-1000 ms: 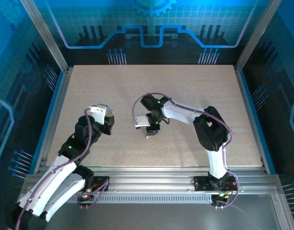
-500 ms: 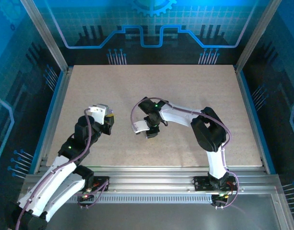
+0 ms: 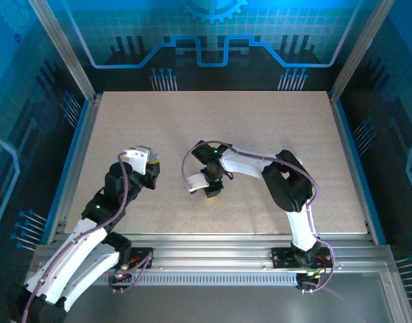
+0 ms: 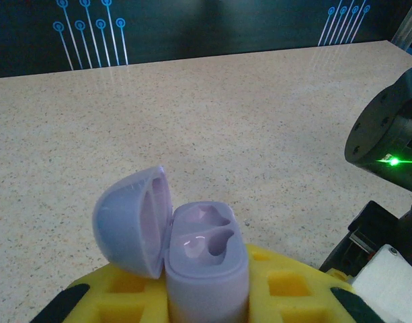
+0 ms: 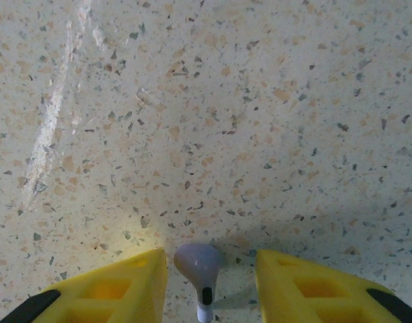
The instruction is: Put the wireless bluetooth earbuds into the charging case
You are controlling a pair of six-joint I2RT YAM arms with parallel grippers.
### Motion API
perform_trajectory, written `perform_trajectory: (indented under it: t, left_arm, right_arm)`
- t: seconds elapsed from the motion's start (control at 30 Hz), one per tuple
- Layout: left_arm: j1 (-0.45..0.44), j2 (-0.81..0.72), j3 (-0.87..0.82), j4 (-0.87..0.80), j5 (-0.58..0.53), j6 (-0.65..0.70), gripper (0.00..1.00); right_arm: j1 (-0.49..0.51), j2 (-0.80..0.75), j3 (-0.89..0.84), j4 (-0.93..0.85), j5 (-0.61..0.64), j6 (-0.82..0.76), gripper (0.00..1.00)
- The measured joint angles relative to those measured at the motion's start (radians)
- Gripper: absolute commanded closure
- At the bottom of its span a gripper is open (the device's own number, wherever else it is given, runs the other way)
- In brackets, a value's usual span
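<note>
My left gripper (image 3: 154, 173) is clamped on the charging case (image 4: 206, 269) and holds it upright, the lid (image 4: 128, 225) swung open to one side. Both hollows in the case look empty to me. To the right of the case, and apart from it, my right gripper (image 3: 212, 192) points down at the table (image 5: 226, 101). In the last second this arm has moved a little toward the near edge, and its fingers (image 5: 135, 282) have come closer together. Now they stand half-wide around one earbud (image 5: 199, 264), which lies on the table between them with a gap on each side. So nothing is gripped yet. I judge that the pick is just starting, and the insertion comes after it.
</note>
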Motion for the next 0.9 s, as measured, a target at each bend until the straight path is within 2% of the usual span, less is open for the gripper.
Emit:
perform_trajectory:
  t: [0.33, 0.67, 0.9]
  left_arm:
    - [0.0, 0.006, -0.012, 0.001, 0.009, -0.016, 0.83]
    - [0.0, 0.007, -0.014, 0.002, 0.011, -0.018, 0.83]
    - [0.0, 0.016, -0.014, 0.009, 0.018, -0.018, 0.83]
  right_arm:
    - [0.004, 0.006, 0.0, -0.01, 0.011, -0.004, 0.69]
    - [0.006, 0.014, 0.011, -0.035, 0.01, -0.007, 0.83]
    - [0.006, 0.014, 0.015, -0.039, 0.011, -0.007, 0.85]
